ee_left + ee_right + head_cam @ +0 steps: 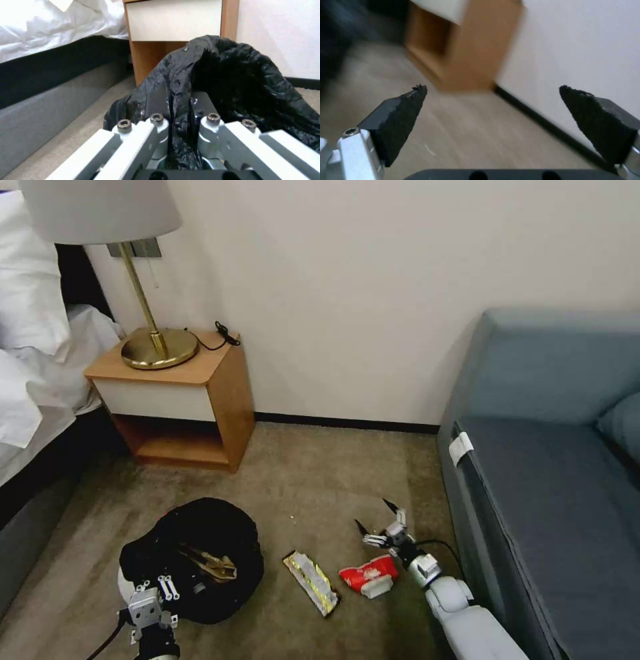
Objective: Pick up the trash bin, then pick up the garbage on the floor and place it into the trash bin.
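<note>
Crinkled black plastic lines the trash bin (193,557) at lower left of the head view, brown crumpled paper (212,565) inside; the left tool (162,588) pinches its rim. A flat foil-edged wrapper (311,582) and crushed red-and-white packet (368,575) lie on the carpet, beside the right tool (379,522), fingers spread, just above the packet.

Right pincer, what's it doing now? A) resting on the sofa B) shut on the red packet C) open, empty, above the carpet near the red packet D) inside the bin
C: the right pincer has its fingers spread with nothing between them, up over the carpet just beyond the red packet, which lies on the floor.
</note>
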Tool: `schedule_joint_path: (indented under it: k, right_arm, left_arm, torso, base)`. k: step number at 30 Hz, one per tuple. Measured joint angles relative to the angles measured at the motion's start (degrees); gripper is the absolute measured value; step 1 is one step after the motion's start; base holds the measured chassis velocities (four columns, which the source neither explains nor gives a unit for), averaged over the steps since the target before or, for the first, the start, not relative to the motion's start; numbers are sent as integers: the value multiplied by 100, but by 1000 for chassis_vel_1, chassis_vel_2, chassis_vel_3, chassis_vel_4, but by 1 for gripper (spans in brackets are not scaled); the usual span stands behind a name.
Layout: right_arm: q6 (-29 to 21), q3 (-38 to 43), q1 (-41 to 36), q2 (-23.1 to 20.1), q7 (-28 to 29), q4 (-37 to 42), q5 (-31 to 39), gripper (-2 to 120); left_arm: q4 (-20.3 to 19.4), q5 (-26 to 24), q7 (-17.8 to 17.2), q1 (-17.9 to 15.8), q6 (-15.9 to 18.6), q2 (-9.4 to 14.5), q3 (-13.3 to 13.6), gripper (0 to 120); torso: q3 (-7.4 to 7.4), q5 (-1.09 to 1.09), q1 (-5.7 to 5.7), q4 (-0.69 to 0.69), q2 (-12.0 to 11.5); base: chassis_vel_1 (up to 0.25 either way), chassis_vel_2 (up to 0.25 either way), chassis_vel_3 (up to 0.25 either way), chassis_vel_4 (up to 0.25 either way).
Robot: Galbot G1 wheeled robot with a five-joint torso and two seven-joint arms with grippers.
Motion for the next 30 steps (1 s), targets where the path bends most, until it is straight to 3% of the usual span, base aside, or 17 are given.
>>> schedule_joint_path:
  k: [1,2,5,10,20,26,28,30]
  right_arm:
    - [0,0,0,0,0,0,0,100]
    - [-297,-300,-240,-247,5,735,-20,100]
    - [-885,-883,-405,-717,126,1633,-32,100]
    - [-1350,-1431,-220,-1060,232,1836,190,100]
    - [-1723,-2396,900,-1317,101,850,658,100]
    - [-1834,-3154,1901,-1070,-103,-136,979,100]
    - [-1836,-3515,2367,-756,-251,-849,1044,100]
    - [-1839,-3638,2503,-637,-286,-1074,1094,100]
  left_arm:
    - [0,0,0,0,0,0,0,6]
    - [-11,4,-1,15,2,0,1,6]
    - [-65,-10,-3,27,39,20,-35,6]
    - [-87,-49,-1,-4,90,62,-121,6]
    - [7,-59,39,-237,244,138,-458,6]
    - [115,-37,100,-425,357,151,-692,6]
    - [215,33,155,-549,391,155,-829,6]
    - [253,55,186,-605,412,155,-880,6]
  torso:
    - [0,0,0,0,0]
    - [0,0,0,-1,0]
    - [-1,0,-1,-1,1]
    - [0,3,0,0,1]
    - [1,2,0,0,0]
    - [0,-1,0,1,0]
    - [1,1,0,0,0]
    - [1,0,0,0,0]
  base:
    - [0,0,0,0]
    - [66,-51,-33,54]
    - [52,-58,-77,43]
    - [6,-4,-15,5]
    - [0,0,0,0]
    - [0,0,0,0]
    - [0,0,0,0]
    - [0,0,0,0]
